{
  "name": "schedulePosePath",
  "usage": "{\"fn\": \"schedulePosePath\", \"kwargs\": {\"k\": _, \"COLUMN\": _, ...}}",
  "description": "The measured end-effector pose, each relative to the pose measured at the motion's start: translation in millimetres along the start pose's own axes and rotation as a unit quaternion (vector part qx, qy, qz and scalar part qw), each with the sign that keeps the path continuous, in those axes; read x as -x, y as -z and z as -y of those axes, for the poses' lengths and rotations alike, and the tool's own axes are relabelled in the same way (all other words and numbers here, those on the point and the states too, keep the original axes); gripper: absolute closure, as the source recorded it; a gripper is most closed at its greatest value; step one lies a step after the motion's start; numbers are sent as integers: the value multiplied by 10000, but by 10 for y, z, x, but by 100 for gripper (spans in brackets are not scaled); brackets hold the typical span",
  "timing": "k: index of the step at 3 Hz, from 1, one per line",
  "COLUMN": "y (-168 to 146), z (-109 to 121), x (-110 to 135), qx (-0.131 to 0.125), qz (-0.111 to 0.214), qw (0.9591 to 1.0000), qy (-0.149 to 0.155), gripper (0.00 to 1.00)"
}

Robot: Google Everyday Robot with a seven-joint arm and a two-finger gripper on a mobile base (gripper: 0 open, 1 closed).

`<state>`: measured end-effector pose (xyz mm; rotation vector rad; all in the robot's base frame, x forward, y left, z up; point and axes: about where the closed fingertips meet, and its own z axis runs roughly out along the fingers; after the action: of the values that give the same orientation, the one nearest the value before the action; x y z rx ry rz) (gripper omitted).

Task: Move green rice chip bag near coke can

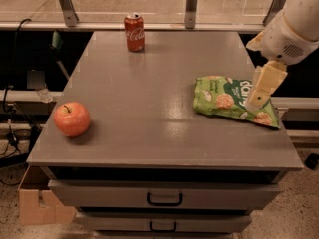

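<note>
My arm (294, 29) comes in from the upper right, and my gripper (259, 94) slants down and leftward over the right half of the bag (224, 99). I cannot tell whether it is open or closed. The bag lies flat on the table's (149, 108) right side, well apart from the can (134, 32) at the far edge.

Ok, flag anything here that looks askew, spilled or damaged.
Nothing stands out. The red Coca-Cola can stands upright at the back, the round red apple sits front-left, and the crinkly light-green rice chip bag lies intact at right, the cream gripper over it.
</note>
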<state>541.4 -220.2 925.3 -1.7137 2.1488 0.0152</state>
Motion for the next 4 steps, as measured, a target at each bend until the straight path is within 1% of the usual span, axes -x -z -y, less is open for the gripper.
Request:
{"fn": "schedulePosePath", "kwargs": {"k": 1, "y": -358, "z": 74, "x": -16, "qx": 290, "qz": -86, "qw": 9995, "qy": -3, "gripper": 0}}
{"fn": "schedulePosePath", "kwargs": {"k": 2, "y": -638, "z": 63, "x": -96, "qx": 534, "qz": -235, "qw": 9982, "qy": -102, "gripper": 0}}
{"fn": "schedulePosePath", "kwargs": {"k": 3, "y": -833, "z": 83, "x": -122, "qx": 670, "qz": -275, "qw": 9972, "qy": -205, "gripper": 15}}
{"fn": "schedulePosePath", "kwargs": {"k": 4, "y": -886, "z": 148, "x": -123, "qx": 679, "qz": -256, "qw": 9970, "qy": -285, "gripper": 38}}
